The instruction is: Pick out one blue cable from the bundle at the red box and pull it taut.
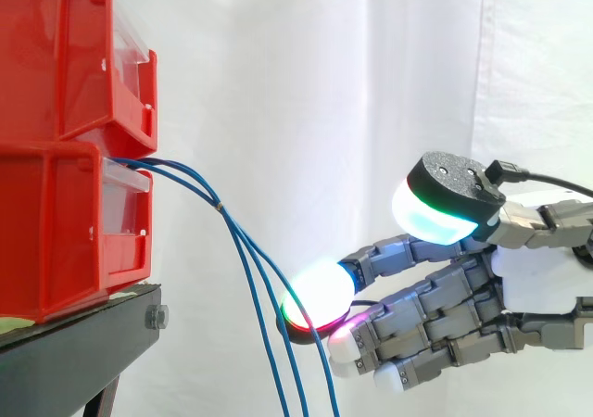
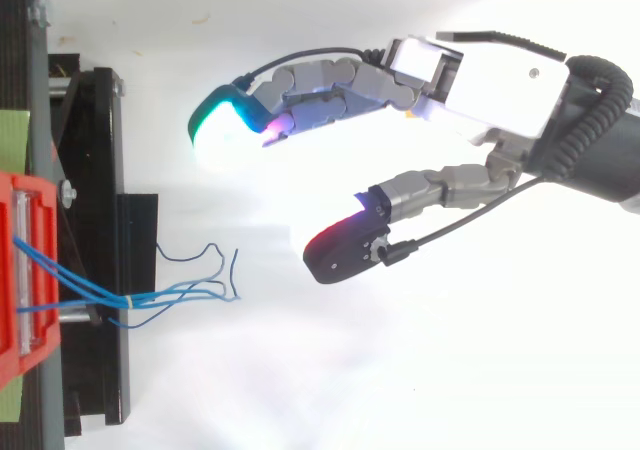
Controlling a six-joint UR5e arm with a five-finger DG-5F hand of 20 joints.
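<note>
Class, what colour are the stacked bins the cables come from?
Red; bins show best in side view.

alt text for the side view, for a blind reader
A robot hand with open, glowing fingers reaches from the right toward thin blue cables that hang from stacked red plastic bins on a black stand, before a white curtain.

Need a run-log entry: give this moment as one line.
phase: pre-grasp | robot hand: open, nothing held | blue cables: slack, hanging from red box

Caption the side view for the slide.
Open hand beside blue cables hanging slack from the red bins, none gripped yet.
</note>
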